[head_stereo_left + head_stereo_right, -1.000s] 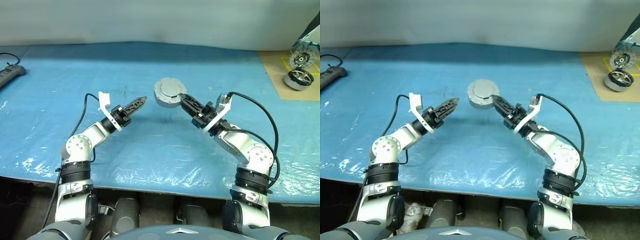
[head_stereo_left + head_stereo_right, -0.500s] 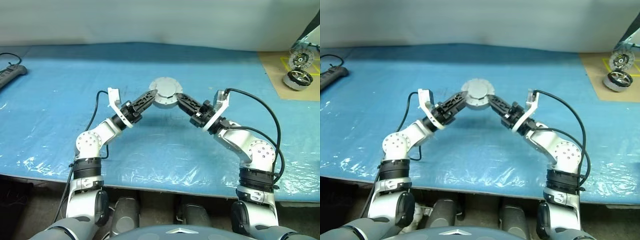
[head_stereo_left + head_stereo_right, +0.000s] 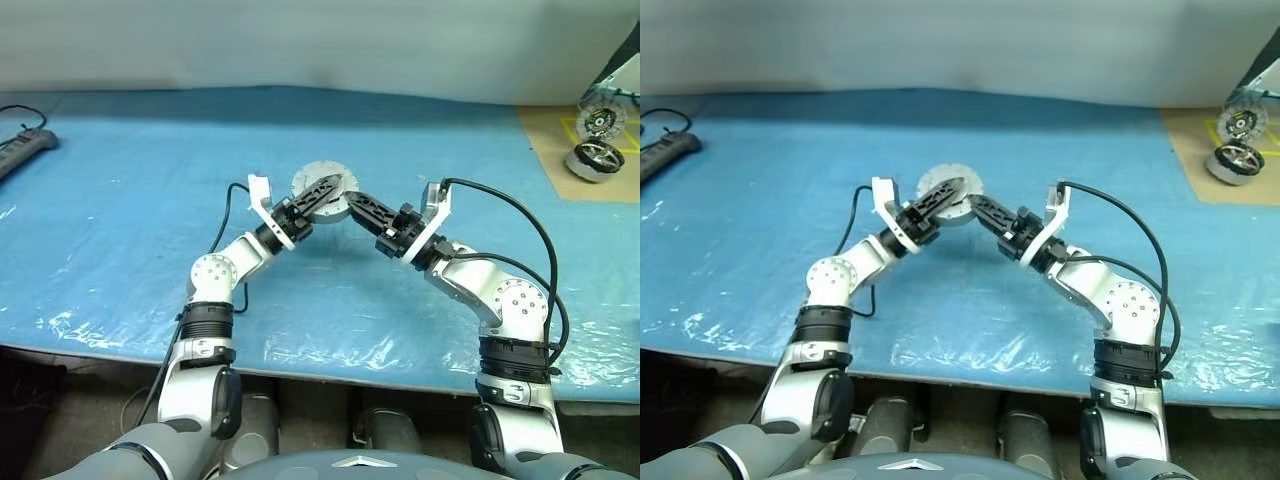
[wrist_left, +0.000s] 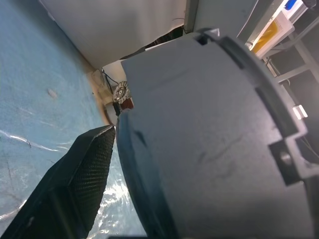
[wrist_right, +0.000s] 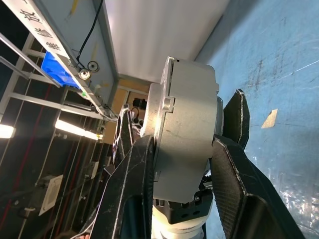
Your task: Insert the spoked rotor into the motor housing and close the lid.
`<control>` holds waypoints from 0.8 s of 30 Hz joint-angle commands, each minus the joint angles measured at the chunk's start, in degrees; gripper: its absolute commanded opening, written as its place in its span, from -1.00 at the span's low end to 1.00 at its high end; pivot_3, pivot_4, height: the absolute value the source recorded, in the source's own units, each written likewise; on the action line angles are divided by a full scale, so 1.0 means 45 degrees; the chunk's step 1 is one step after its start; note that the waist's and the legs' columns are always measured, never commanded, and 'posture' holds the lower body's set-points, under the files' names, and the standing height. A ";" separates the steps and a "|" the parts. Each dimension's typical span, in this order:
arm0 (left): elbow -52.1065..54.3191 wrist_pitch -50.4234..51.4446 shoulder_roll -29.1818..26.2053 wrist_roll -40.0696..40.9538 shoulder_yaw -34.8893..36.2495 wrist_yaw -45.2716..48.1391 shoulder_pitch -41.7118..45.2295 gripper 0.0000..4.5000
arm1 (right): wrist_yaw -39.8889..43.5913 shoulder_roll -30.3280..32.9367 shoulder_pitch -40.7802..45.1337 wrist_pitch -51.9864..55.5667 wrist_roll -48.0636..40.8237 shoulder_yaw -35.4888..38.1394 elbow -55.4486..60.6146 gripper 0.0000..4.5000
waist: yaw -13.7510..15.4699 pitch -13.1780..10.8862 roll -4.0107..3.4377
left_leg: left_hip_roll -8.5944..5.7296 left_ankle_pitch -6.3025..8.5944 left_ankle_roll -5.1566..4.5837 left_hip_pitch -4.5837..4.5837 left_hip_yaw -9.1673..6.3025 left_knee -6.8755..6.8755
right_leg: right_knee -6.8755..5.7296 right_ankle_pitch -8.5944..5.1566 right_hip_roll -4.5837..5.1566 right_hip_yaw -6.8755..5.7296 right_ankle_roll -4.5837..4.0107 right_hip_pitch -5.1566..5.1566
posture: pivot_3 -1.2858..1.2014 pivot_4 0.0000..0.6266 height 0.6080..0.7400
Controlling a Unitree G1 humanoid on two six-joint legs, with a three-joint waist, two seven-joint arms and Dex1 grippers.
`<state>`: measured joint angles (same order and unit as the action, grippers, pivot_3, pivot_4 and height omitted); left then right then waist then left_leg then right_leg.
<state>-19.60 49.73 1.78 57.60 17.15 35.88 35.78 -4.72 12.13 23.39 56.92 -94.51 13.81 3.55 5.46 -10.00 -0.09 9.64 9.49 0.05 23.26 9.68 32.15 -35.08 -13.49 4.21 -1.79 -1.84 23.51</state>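
The right pincer (image 5: 179, 164) is clamped on the motor housing (image 5: 187, 134), held up above the blue counter (image 3: 150, 180) at its middle, fingers on either flat side. The left pincer (image 3: 322, 192) is spread wide around the same unit; in the left wrist view one finger (image 4: 75, 184) lies along the lid (image 4: 214, 139). The lid looks shut on the housing; the spoked rotor can be seen outside it, so insertion is judged not yet done, with lid closing or a handover left. Compared with a second ago, the left pincer, then well apart to the left, is now brought in against the housing; the right grip is unchanged. The spoked rotor (image 3: 597, 157) sits at the far right.
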 commanded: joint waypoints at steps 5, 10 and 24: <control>0.0153 -0.0430 0.0072 -0.0069 0.0440 -0.1093 0.0251 0.33 | 0.0353 -0.0018 0.0145 -0.0298 -0.0818 -0.0145 0.0906 -0.43 | 0.0019 -0.0001 0.0001 | -0.0003 0.0000 -0.0002 0.0003 -0.0003 0.0013 | -0.0003 0.0000 0.0002 0.0000 0.0000 -0.0003 | 0.03 -0.52 1.00; 0.0346 -0.0567 0.0094 -0.0239 0.0158 -0.1138 -0.0058 0.20 | 0.0286 -0.0046 0.0243 -0.0449 -0.0654 -0.0228 0.0720 -0.43 | 0.0005 -0.0001 0.0002 | -0.0002 0.0001 -0.0005 0.0004 -0.0003 0.0014 | -0.0003 0.0001 0.0001 -0.0002 -0.0001 -0.0004 | 0.03 -0.52 1.00; -0.0419 -0.1086 0.0157 -0.0570 0.0274 -0.2532 0.0485 0.20 | 0.0789 -0.0064 0.0403 -0.1257 0.1292 -0.0497 0.1044 -0.15 | 0.0031 -0.0005 0.0009 | -0.0002 0.0002 -0.0006 0.0008 -0.0006 0.0020 | -0.0001 0.0001 0.0003 -0.0006 0.0000 -0.0010 | 0.03 -0.52 1.00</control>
<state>-21.00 47.15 3.46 58.33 18.39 27.56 36.84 -3.91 11.93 23.47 51.50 -87.48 11.56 3.17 5.60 -10.02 -0.05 9.63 9.50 0.02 23.29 9.63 32.24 -35.09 -13.48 4.22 -1.83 -1.84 23.46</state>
